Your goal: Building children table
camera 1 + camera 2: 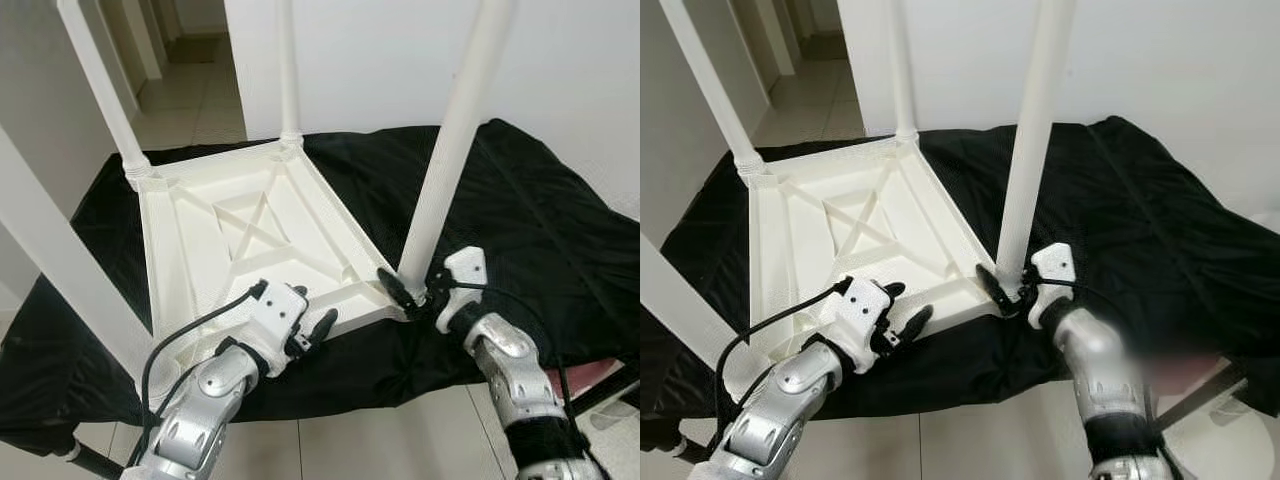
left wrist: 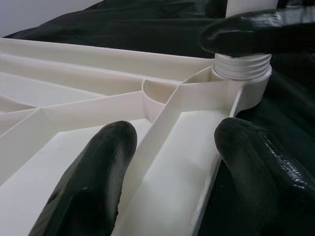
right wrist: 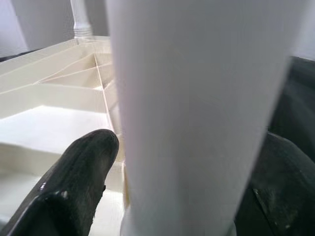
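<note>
A white plastic children's table [image 1: 250, 230] lies upside down on a black cloth [image 1: 520, 220], with its legs pointing up. My right gripper [image 1: 418, 292] is open around the base of the near right leg [image 1: 450, 150], one black finger on each side of it [image 3: 197, 98]. My left gripper [image 1: 295, 303] is open at the table's near edge, one finger inside the ribbed underside and the other outside the rim. In the left wrist view the leg's threaded foot [image 2: 243, 66] sits in its corner socket, with a right finger [image 2: 246, 32] above it.
Three more white legs stand up: far left [image 1: 100, 80], far middle [image 1: 288, 70] and near left [image 1: 50, 260]. A white wall rises behind the cloth, and tiled floor [image 1: 190, 100] runs off at the back left. Something reddish [image 1: 590, 375] shows under the cloth's right edge.
</note>
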Controlling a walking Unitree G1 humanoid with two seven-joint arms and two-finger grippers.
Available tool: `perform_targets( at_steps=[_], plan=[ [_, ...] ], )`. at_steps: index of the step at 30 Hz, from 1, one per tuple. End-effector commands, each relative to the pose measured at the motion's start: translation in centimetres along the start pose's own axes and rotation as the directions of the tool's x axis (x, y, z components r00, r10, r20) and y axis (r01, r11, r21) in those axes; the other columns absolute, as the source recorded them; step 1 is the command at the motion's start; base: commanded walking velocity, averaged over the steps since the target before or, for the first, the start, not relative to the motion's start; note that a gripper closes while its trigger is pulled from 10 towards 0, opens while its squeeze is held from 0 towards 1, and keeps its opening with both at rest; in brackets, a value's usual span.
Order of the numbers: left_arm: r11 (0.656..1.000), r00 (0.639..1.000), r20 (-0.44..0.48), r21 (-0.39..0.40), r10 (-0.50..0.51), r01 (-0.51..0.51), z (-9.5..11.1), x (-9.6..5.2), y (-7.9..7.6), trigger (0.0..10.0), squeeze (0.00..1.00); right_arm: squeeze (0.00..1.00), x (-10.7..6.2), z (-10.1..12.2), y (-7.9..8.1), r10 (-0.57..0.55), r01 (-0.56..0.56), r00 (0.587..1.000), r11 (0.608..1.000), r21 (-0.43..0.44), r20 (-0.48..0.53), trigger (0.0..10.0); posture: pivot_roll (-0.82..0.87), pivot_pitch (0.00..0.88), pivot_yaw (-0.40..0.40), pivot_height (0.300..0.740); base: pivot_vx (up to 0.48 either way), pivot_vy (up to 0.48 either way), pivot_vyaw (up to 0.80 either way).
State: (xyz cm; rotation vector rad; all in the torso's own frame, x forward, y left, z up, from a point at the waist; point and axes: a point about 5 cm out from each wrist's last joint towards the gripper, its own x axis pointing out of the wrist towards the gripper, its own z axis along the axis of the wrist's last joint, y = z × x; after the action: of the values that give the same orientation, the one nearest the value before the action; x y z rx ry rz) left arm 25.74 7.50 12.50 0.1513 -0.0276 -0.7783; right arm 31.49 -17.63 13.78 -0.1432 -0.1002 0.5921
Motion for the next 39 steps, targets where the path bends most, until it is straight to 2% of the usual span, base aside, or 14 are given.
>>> perform_targets(
  at_steps=[1,2,3,4,5,9,17,18,19,24,31,34,38,39],
  plan=[
    [1.0,1.0,-0.013,-0.003,-0.011,0.011,-0.1,-0.2,0.0,10.0,0.0,0.0,0.2,-0.2,0.4,0.03,-0.03,1.0,1.0,-0.009,-0.007,10.0,-0.03,0.0,0.05,0.74,0.0,0.0,0.0],
    [1.0,1.0,-0.015,-0.001,-0.013,0.013,-0.1,-0.1,0.0,10.0,0.0,0.0,0.4,-0.2,0.3,0.055,-0.055,0.998,0.998,-0.014,-0.015,8.2,-0.03,0.0,0.049,0.74,0.0,0.0,0.0],
    [1.0,1.0,-0.015,-0.001,-0.013,0.013,-0.1,-0.1,0.0,10.0,0.0,0.0,0.4,-0.2,0.3,0.055,-0.055,0.998,0.998,-0.014,-0.015,8.2,-0.03,0.0,0.049,0.74,0.0,0.0,0.0],
    [1.0,1.0,-0.019,0.003,0.004,-0.003,-0.2,0.0,0.3,10.0,0.0,0.0,0.8,-0.2,0.1,0.062,-0.063,0.998,0.997,-0.037,-0.028,0.9,-0.03,0.0,0.048,0.74,0.0,0.0,0.0],
    [1.0,1.0,-0.018,0.012,0.014,-0.014,-0.1,0.2,0.5,10.0,0.0,0.0,1.1,-0.3,0.0,0.067,-0.069,0.997,0.996,-0.054,-0.038,0.0,-0.03,0.0,0.044,0.74,0.0,0.0,0.0],
    [1.0,1.0,-0.01,0.018,0.025,-0.025,0.1,0.4,0.8,10.0,0.0,0.0,1.4,-0.4,-0.3,0.081,-0.084,0.995,0.994,-0.063,-0.051,0.0,-0.03,0.0,0.039,0.74,0.0,0.0,0.0],
    [1.0,1.0,-0.003,0.018,0.024,-0.024,0.2,0.5,0.7,10.0,0.0,0.0,0.9,-1.2,-0.6,0.09,-0.092,0.994,0.996,-0.021,-0.06,0.0,-0.02,0.0,0.038,0.74,0.0,0.0,0.0],
    [1.0,1.0,-0.007,0.02,0.023,-0.023,0.2,0.4,0.7,10.0,0.0,0.0,0.8,-1.3,-0.6,0.083,-0.084,0.995,0.996,-0.012,-0.058,3.6,-0.03,0.0,0.039,0.74,0.0,0.0,0.0],
    [0.999,1.0,-0.014,0.027,0.02,-0.02,0.0,0.4,0.6,10.0,0.0,0.0,0.6,-1.3,-0.5,0.078,-0.077,0.996,0.997,0.02,-0.048,10.0,-0.03,0.0,0.038,0.74,0.0,0.0,0.0],
    [1.0,1.0,-0.024,0.023,0.015,-0.014,-0.2,0.2,0.5,10.0,0.0,0.0,0.4,-1.5,0.1,0.038,-0.036,0.999,0.997,0.071,-0.037,10.0,-0.04,0.0,0.042,0.74,0.0,0.0,0.0],
    [1.0,1.0,-0.017,0.022,0.015,-0.015,0.0,0.2,0.6,10.0,0.0,0.0,0.4,-1.7,0.9,-0.051,0.054,0.998,0.996,0.075,-0.043,10.0,-0.04,0.0,0.045,0.74,0.0,0.0,0.0],
    [1.0,1.0,-0.01,0.022,0.018,-0.017,0.1,0.3,0.7,10.0,0.0,0.0,0.3,-1.6,2.1,-0.174,0.176,0.984,0.978,0.111,-0.032,10.0,-0.05,0.0,0.049,0.74,0.0,0.0,0.0],
    [1.0,1.0,-0.008,0.017,0.018,-0.017,0.2,0.3,0.6,10.0,0.0,0.0,0.1,-1.5,2.8,-0.245,0.249,0.968,0.962,0.113,-0.043,10.0,-0.05,0.0,0.053,0.74,0.0,0.0,0.0],
    [1.0,1.0,-0.009,0.017,0.015,-0.015,0.2,0.3,0.5,10.0,0.0,0.0,0.0,-1.6,3.0,-0.294,0.299,0.954,0.948,0.108,-0.053,10.0,-0.05,0.0,0.053,0.74,0.0,0.0,0.0]
  ],
)
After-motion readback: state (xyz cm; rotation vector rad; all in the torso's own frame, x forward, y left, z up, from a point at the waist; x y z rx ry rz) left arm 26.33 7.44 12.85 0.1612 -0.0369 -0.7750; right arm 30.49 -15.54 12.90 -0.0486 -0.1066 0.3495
